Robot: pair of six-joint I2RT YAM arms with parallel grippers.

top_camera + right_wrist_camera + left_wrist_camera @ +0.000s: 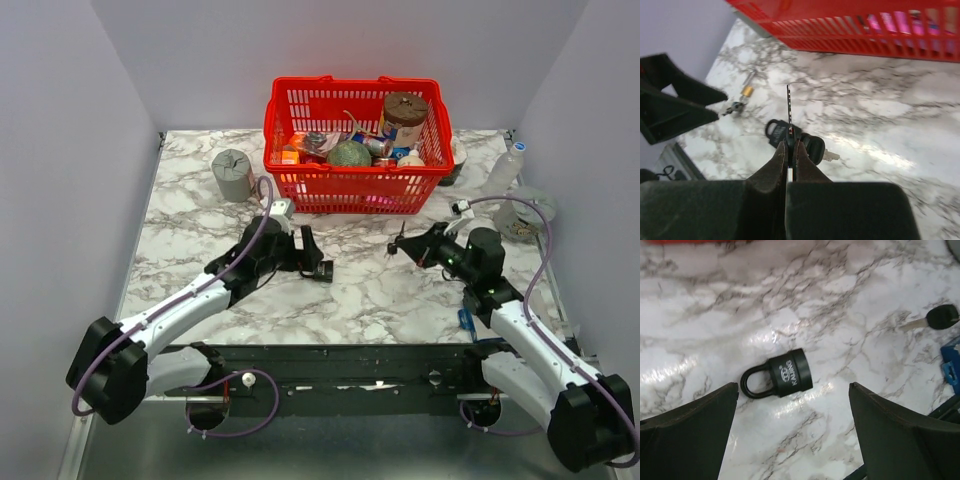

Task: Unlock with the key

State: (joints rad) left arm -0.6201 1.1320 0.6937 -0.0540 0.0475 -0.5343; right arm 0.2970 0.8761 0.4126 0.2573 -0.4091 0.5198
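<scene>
Top view: the tiny bunch of dark-headed, silvery keys (pixel 394 247) is pinched by the right hand (pixel 408 245) above the marbled surface (pixel 370 295); the left hand (pixel 315 255) is spread right open. Left wrist: a black round padlock (pixel 782 375) is seen between its fingers (pixel 690 430). Right wrist: one blade (pixel 788 105) is clamped edge-on.

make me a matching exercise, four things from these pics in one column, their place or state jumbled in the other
Things
1. black padlock
2. key
3. left gripper
4. red basket

Place or state
A. wide open above the table
B. at the far side of the table, full of odds and ends
C. lying on its side on the table
D. pinched in the shut right gripper, blade sticking out

Pairs: 1-C, 2-D, 3-A, 4-B
</scene>
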